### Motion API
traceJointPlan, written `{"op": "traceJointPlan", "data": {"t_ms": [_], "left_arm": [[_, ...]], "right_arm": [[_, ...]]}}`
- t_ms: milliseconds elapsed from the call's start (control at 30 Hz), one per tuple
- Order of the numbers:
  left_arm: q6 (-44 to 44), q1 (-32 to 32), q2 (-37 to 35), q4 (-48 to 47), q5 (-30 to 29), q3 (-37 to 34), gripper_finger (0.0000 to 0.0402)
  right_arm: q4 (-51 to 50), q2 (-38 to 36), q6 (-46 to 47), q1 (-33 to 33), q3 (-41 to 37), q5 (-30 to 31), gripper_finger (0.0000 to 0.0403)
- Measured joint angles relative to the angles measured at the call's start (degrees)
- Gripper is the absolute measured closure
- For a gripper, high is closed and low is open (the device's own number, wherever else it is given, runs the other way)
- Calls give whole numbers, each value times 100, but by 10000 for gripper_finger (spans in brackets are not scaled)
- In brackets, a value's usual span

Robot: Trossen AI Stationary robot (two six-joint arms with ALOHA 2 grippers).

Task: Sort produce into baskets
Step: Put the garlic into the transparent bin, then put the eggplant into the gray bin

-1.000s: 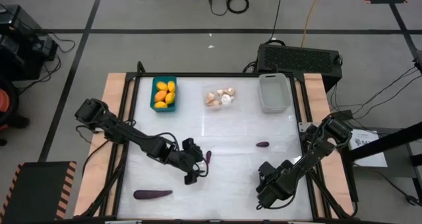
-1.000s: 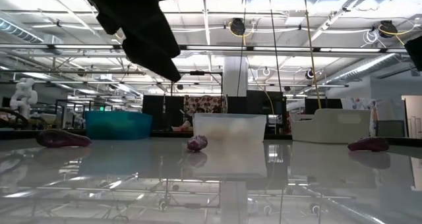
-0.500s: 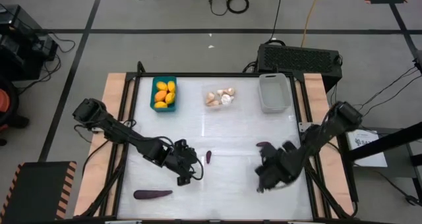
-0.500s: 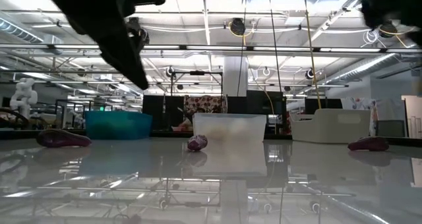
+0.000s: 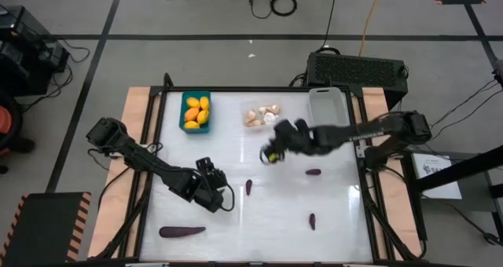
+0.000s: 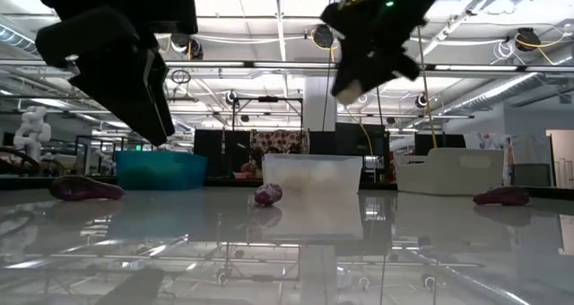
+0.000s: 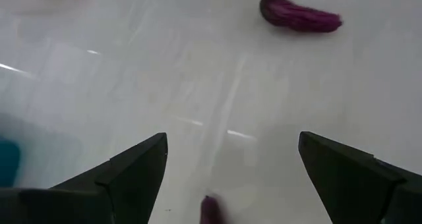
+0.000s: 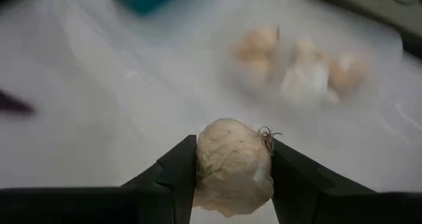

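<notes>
My right gripper (image 5: 271,153) is shut on a pale cream garlic bulb (image 8: 232,165), high above the table's middle, just on the near side of the clear tray (image 5: 262,116) that holds several bulbs. My left gripper (image 5: 217,198) is open and empty at the near left, left of a small purple eggplant (image 5: 248,187). Two more small eggplants (image 5: 313,172) (image 5: 311,221) and a long one (image 5: 182,231) lie on the table. The teal basket (image 5: 196,111) holds yellow-orange ovals. The white-grey bin (image 5: 326,110) stands at the far right. My right gripper pinches the garlic bulb by its two opposite sides (image 8: 201,159) between its two fingers. The arm reaches in from the table's right side. The bulb is lifted clear of the table, as the low view (image 6: 360,95) also shows.
A black box (image 5: 357,67) stands beyond the table's far right corner. The middle of the table between the eggplants is bare. In the left wrist view an eggplant (image 7: 300,18) lies ahead of the open fingers.
My right gripper has swung from the table's near right side up and toward the far edge, to just before the clear tray. A small eggplant now shows where it was. My left gripper has drawn back a little toward the table's left, away from the small eggplant.
</notes>
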Motion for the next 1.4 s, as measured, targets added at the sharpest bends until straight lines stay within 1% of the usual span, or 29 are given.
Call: {"op": "traceJointPlan", "data": {"t_ms": [67, 133, 300, 400, 500, 633, 700, 833, 900, 1000, 1100, 1233, 1400], "left_arm": [[0, -1, 0, -2, -109, -12, 54], [6, -1, 0, 32, -218, -12, 54], [286, 9, 0, 56, -501, -12, 54], [455, 79, 0, 76, -692, -12, 54], [615, 198, 0, 164, -690, -12, 54], [929, 419, 0, 453, -619, -12, 54], [1106, 566, 0, 600, -463, -12, 54], [1241, 900, 0, 881, -140, -12, 54], [1221, 1071, 0, 1030, 15, -12, 54], [1209, 1282, 0, 1192, 147, -12, 54], [1197, 1374, 22, 1406, 159, -12, 54], [1182, 1364, 159, 1650, 326, -12, 54], [202, 1296, 416, 1956, 702, -12, 54]], "right_arm": [[541, -5, -414, -428, 0, -123, 253], [899, -11, -678, -801, 4, -88, 253], [1244, 9, -1123, -1502, 4, -85, 252], [1304, 175, -1407, -1829, 4, -123, 247], [1458, 333, -1755, -2130, 3, -244, 236], [1687, 612, -2107, -2575, 4, -943, 211], [1770, 703, -2249, -2768, 4, -1258, 195], [1732, 783, -2846, -3033, 7, -1336, 166], [1657, 759, -3237, -3072, 4, -1336, 157], [1386, 527, -3758, -3025, 4, -1334, 150], [762, 199, -3819, -2866, 4, -1336, 149], [-49, -234, -3475, -2345, 4, -1445, 149], [-249, -666, -2677, -1208, -217, -1340, 149]]}}
